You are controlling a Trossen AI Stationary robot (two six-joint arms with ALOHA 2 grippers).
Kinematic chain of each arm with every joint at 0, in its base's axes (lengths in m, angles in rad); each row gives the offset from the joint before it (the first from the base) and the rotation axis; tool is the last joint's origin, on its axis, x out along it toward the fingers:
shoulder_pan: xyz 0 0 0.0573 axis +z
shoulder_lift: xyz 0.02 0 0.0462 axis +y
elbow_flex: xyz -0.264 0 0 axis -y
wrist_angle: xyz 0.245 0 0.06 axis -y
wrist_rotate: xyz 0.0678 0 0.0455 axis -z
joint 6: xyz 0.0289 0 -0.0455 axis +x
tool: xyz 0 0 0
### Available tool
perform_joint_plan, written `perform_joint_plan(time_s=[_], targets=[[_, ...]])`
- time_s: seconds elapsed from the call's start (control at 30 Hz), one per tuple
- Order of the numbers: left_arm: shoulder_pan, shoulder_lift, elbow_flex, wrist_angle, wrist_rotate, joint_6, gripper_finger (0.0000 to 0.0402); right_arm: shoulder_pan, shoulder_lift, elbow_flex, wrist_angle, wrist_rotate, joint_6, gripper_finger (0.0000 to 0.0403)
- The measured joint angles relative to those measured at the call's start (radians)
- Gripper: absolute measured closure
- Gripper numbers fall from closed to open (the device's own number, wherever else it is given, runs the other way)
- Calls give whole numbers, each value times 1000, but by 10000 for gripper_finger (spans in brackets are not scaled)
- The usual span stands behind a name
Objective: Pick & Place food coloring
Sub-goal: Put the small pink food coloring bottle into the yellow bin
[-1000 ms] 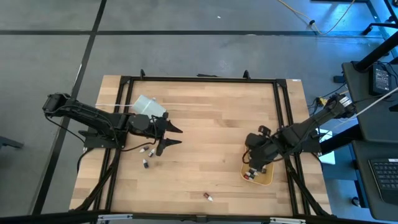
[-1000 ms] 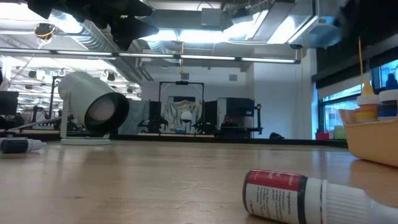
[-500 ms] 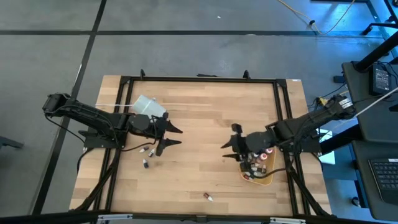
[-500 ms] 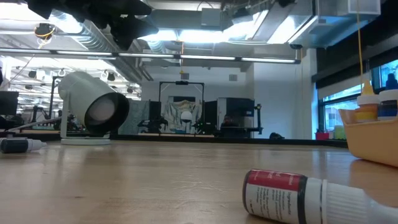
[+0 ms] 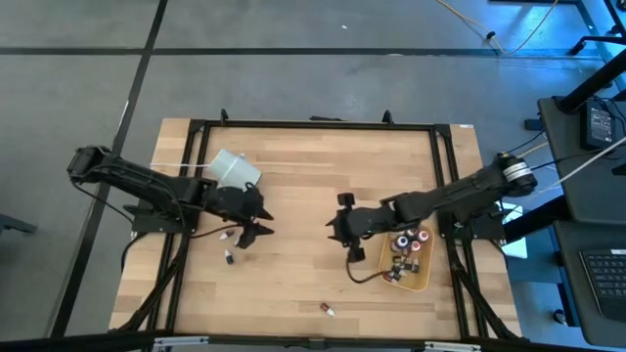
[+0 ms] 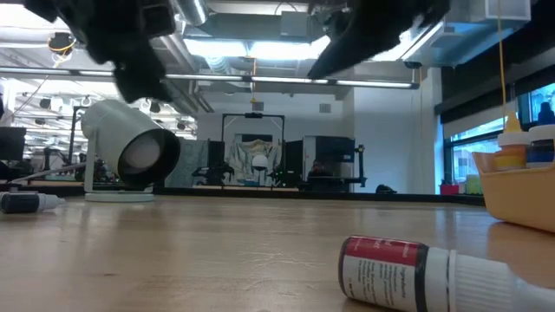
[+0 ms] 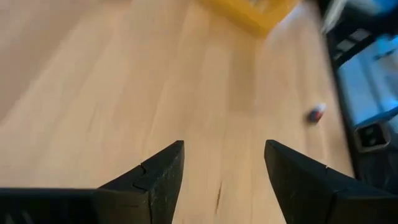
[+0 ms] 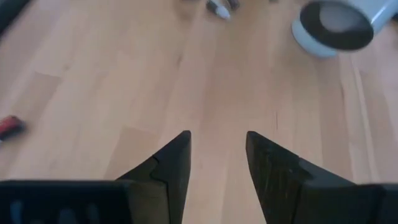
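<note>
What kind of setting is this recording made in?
Probably a robotics lab or workshop: a framed wooden table on a grey concrete floor, open ceiling ducts with strip lights, and more equipment rigs in the room behind.

One white cup (image 5: 235,168), one tan tray (image 5: 423,278) holding perhaps ten bottles (image 5: 409,242), and four bottles loose on the table (image 5: 323,156).

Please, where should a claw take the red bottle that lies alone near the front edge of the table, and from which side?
Grip the red bottle across its labelled body, not the pale, narrower cap. It lies on its side with open table around it, so coming straight down from above, fingers on either side of the body, looks best.
</note>
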Motion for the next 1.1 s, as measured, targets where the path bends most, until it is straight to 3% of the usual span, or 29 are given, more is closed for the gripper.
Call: perform_joint_plan(time_s=[0.17, 0.43, 0.7, 1.1], targets=[[-42, 11, 81, -305, -99, -160, 183, -38, 65, 0, 32, 0, 0, 247], [-103, 22, 94, -601, -109, -438, 185, -72, 108, 0, 38, 0, 2, 247], [-140, 83, 93, -640, -128, -504, 185, -72, 108, 0, 53, 0, 3, 247], [-141, 237, 93, -723, -51, -573, 183, -71, 108, 0, 69, -1, 4, 247]])
